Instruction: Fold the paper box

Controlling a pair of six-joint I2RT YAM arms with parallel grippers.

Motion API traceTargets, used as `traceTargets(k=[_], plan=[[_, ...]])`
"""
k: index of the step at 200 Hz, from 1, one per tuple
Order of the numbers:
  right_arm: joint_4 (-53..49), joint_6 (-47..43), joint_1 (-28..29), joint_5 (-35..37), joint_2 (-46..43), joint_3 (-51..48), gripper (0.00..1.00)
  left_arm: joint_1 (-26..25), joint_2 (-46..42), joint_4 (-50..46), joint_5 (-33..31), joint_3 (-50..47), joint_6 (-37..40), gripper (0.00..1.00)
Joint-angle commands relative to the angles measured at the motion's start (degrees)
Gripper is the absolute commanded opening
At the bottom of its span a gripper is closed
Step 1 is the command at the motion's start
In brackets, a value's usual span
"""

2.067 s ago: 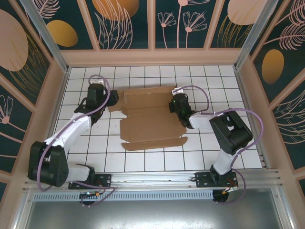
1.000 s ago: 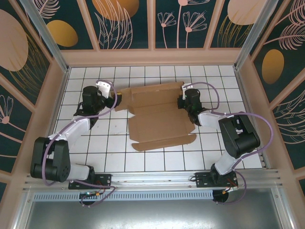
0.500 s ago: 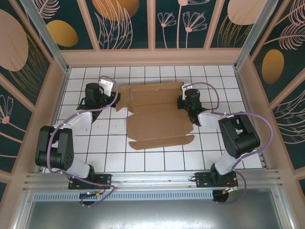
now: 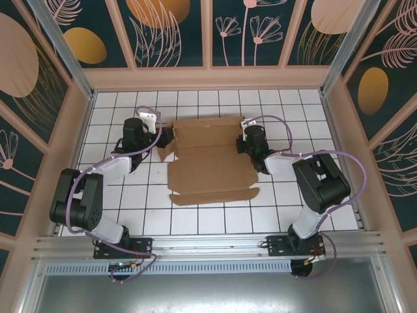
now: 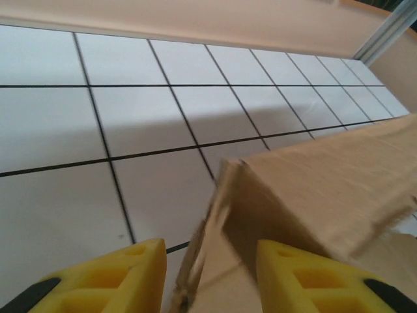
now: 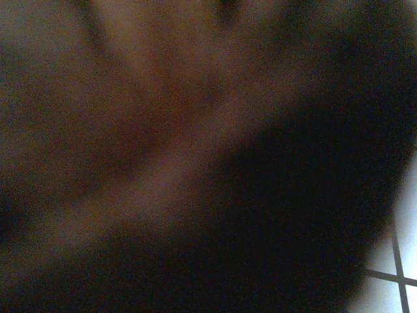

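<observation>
The left end effector (image 5: 208, 251) is cut off at the bottom of its wrist view, with just two yellow fingertips (image 5: 130, 274) showing. They stand parted. A raised edge of the paper box (image 4: 208, 163) passes between them, and a sliver of white shows beside the left fingertip, so they are not clamped on it. From above, the wrist hides that corner. Further right, the right wrist view is a dark brown blur with one bit of tile at its lower right corner. The right end effector (image 4: 242, 145) sits at the sheet's right edge, closed. Cardboard is caught in it.

The box is a brown die-cut sheet, lying mostly flat in the middle of the table (image 4: 287, 208) between the two arms. Its creases and long flaps run left to right, slightly skewed to the grid. A narrow flap lies along its near side, towards the arm bases, and a notched strip lies along the far side.

The table is white, ruled in black squares. Peach-framed walls surround it, with dark teal panels bearing pale flowers and orange discs. An aluminium rail runs along the near edge.
</observation>
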Motion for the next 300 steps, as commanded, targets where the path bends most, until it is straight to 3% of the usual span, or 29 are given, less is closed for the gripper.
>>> traceTargets(k=[1,36,84,143,184,216,255,300], plan=[[-0.09,0.62,0.88,0.66,0.65,1.40,0.00,-1.87,2.27,5.65,2.43,0.18,-5.65,0.42],[-0.27,0.96,0.97,0.87,0.63,1.35,0.00,-2.65,1.92,6.84,1.22,-0.42,-7.35,0.43],[-0.23,0.04,0.88,1.71,0.05,1.13,0.00,-2.54,-6.69,1.59,-9.25,-1.53,-2.83,0.48],[-0.04,-0.21,0.75,1.40,0.06,0.93,0.00,-1.72,-15.23,-2.27,-14.87,-2.48,0.07,0.45],[-0.35,-0.32,0.71,0.56,0.14,1.08,0.00,4.01,-19.19,-4.16,-24.49,-3.80,-2.75,0.37],[-0.79,-0.29,0.71,-0.05,0.17,1.28,0.00,8.11,-11.57,-13.31,-29.98,3.34,-3.17,0.38],[-1.22,-0.40,0.71,-0.58,0.02,1.51,0.00,10.71,0.41,-19.64,-22.30,10.90,-3.44,0.36],[-1.31,-0.49,0.71,-1.14,0.06,1.84,0.00,10.67,1.43,-10.18,-0.05,4.45,-6.27,0.36]])
